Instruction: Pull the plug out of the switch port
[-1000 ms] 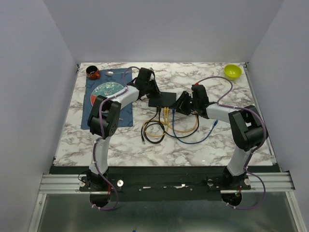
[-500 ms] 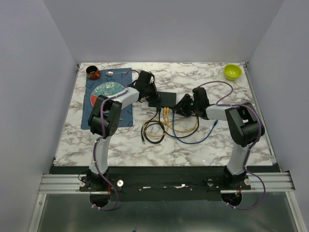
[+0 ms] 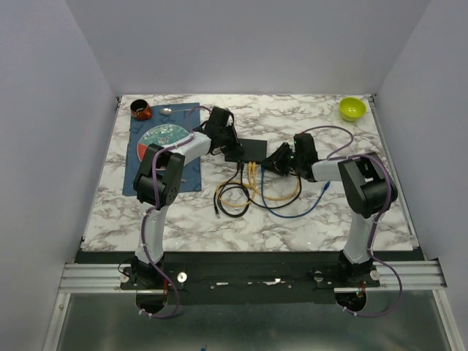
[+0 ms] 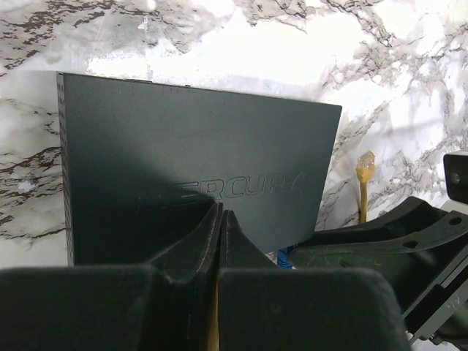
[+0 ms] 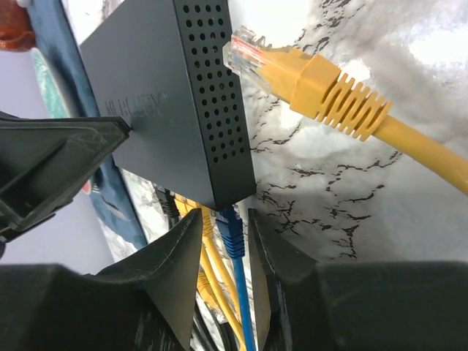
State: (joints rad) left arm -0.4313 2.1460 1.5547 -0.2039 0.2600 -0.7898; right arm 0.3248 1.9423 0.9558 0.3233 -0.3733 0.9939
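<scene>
Well, the switch [image 3: 247, 150] lies flat near the middle of the marble table [image 3: 292, 219], just beside the blue mat [image 3: 189, 179]. It sits between the two grippers. The left gripper [image 3: 229, 149] has its fingers shut tight together, and in the left wrist view the tips [image 4: 221, 212] rest on the lettered black top of the switch [image 4: 197, 168]. The right gripper [image 3: 276, 162] comes in low from the right side. In its own wrist view its fingers [image 5: 183, 248] stand a little apart, one on each side of the blue plug [image 5: 230, 235]. The blue plug sits in a socket at the corner of the switch [image 5: 168, 95], and a bit of space shows between it and one finger. A loose yellow plug [image 5: 292, 69] lies on the table beside the switch. More yellow and black wires run from the sockets toward the near side.
</scene>
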